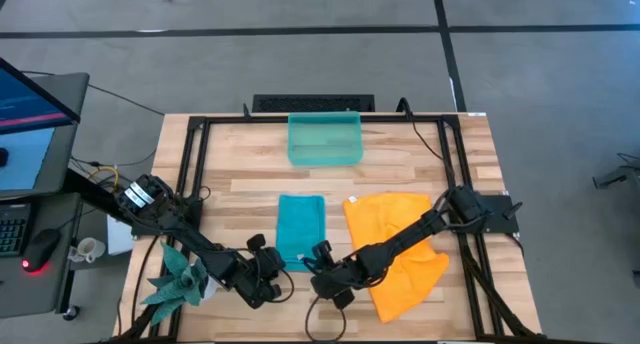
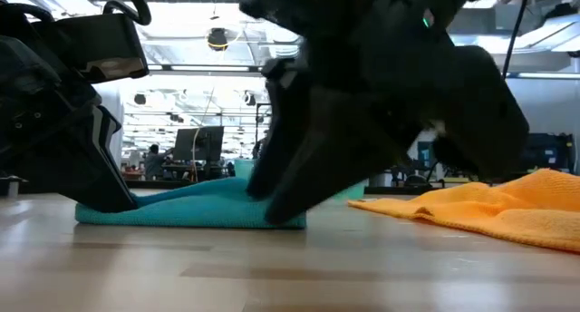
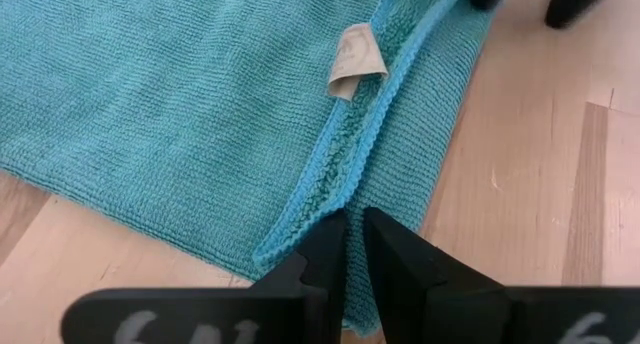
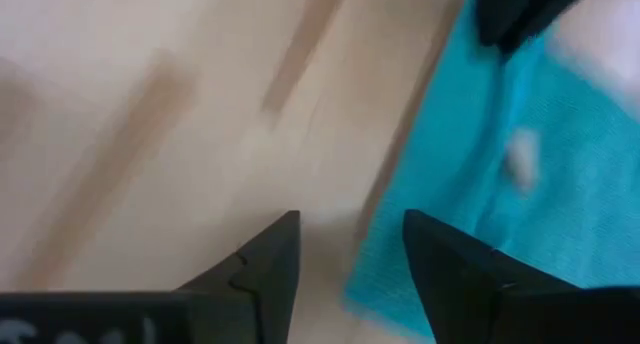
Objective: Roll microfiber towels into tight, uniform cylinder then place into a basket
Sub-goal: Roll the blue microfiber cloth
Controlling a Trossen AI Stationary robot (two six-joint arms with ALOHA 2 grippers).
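Note:
The teal-blue towel [image 1: 300,229] lies on the table as a narrow strip folded lengthwise, with a small white tag [image 3: 352,62] on top. My left gripper [image 1: 268,272] is at its near left corner, shut on its edge [image 3: 355,224]. My right gripper [image 1: 322,262] is open at the towel's near right corner [image 4: 350,246], one finger over bare wood and one over the cloth. The orange towel [image 1: 395,252] lies rumpled to the right, flat on the table. The teal-green basket [image 1: 324,139] stands at the far middle. My left gripper pinches the teal towel's near end between its two fingers, where the hem of the folded-over upper layer [image 3: 318,206] reaches the near edge. The fingers slant down from the near left. The towel lies flat and slack on the table. My right gripper: whether its fingertip [image 2: 283,210] touches the towel cannot be told.
A teal spiky plant figure [image 1: 178,279] stands at the near left, beside my left arm. A black frame [image 1: 200,134] runs round the tabletop. A desk with a monitor [image 1: 30,104] and mouse stands beyond the left edge. Bare wood lies between the towels and the basket.

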